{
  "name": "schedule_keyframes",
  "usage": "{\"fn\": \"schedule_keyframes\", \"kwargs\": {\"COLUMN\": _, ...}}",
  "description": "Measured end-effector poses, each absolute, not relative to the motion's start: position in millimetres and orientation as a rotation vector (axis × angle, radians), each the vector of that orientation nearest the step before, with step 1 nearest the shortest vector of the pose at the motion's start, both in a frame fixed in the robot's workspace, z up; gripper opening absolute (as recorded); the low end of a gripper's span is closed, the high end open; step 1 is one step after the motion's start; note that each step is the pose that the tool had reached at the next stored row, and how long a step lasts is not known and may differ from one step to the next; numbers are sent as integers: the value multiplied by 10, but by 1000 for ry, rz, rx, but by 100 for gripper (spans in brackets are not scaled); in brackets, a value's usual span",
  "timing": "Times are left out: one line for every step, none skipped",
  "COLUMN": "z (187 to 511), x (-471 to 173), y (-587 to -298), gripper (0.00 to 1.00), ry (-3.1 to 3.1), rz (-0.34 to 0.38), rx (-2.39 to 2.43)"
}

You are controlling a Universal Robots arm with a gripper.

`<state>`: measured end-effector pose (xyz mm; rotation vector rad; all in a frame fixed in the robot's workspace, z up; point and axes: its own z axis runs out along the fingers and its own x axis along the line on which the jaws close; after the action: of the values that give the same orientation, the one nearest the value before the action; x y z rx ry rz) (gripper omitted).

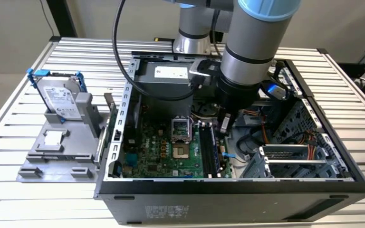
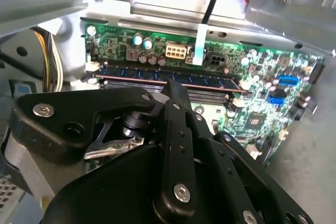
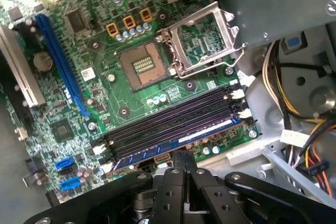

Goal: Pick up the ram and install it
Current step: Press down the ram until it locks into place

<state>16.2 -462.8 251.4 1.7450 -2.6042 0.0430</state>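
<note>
In the exterior view, our claw (image 1: 225, 124) hangs just above the ram (image 1: 221, 148), which sits in the rightmost slot, long axis running near to far. In both wrist views, fingers (image 3: 184, 167) look pressed together, empty, directly over it.

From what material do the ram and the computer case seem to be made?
The ram, standing in a motherboard slot, looks like a rigid dark-blue circuit board, probably laminate with a slightly glossy coat, judging by its thin flat edge. The computer case seems to be bare grey sheet metal with a dull sheen, shown by folded, perforated walls.
</note>
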Motion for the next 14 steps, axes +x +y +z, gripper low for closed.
{"fn": "schedule_keyframes", "kwargs": {"z": 2512, "x": 161, "y": -4628, "gripper": 0, "ry": -2591, "rz": 43, "rx": 1765}}
{"fn": "schedule_keyframes", "kwargs": {"z": 2510, "x": 160, "y": -4628, "gripper": 0, "ry": -2577, "rz": 43, "rx": 1785}}
{"fn": "schedule_keyframes", "kwargs": {"z": 2508, "x": 159, "y": -4628, "gripper": 0, "ry": -2565, "rz": 43, "rx": 1803}}
{"fn": "schedule_keyframes", "kwargs": {"z": 2506, "x": 158, "y": -4628, "gripper": 0, "ry": -2553, "rz": 43, "rx": 1821}}
{"fn": "schedule_keyframes", "kwargs": {"z": 2505, "x": 157, "y": -4628, "gripper": 0, "ry": -2540, "rz": 43, "rx": 1839}}
{"fn": "schedule_keyframes", "kwargs": {"z": 2504, "x": 155, "y": -4628, "gripper": 0, "ry": -2527, "rz": 43, "rx": 1857}}
{"fn": "schedule_keyframes", "kwargs": {"z": 2503, "x": 154, "y": -4628, "gripper": 0, "ry": -2514, "rz": 43, "rx": 1875}}
{"fn": "schedule_keyframes", "kwargs": {"z": 2502, "x": 152, "y": -4627, "gripper": 0, "ry": -2502, "rz": 44, "rx": 1891}}
{"fn": "schedule_keyframes", "kwargs": {"z": 2501, "x": 151, "y": -4627, "gripper": 0, "ry": -2488, "rz": 44, "rx": 1910}}
{"fn": "schedule_keyframes", "kwargs": {"z": 2500, "x": 149, "y": -4627, "gripper": 0, "ry": -2475, "rz": 44, "rx": 1927}}
{"fn": "schedule_keyframes", "kwargs": {"z": 2500, "x": 148, "y": -4627, "gripper": 0, "ry": -2462, "rz": 44, "rx": 1944}}
{"fn": "schedule_keyframes", "kwargs": {"z": 2499, "x": 146, "y": -4627, "gripper": 0, "ry": -2449, "rz": 44, "rx": 1960}}
{"fn": "schedule_keyframes", "kwargs": {"z": 2498, "x": 144, "y": -4627, "gripper": 0, "ry": -2436, "rz": 44, "rx": 1977}}
{"fn": "schedule_keyframes", "kwargs": {"z": 2498, "x": 142, "y": -4627, "gripper": 0, "ry": -2423, "rz": 45, "rx": 1993}}
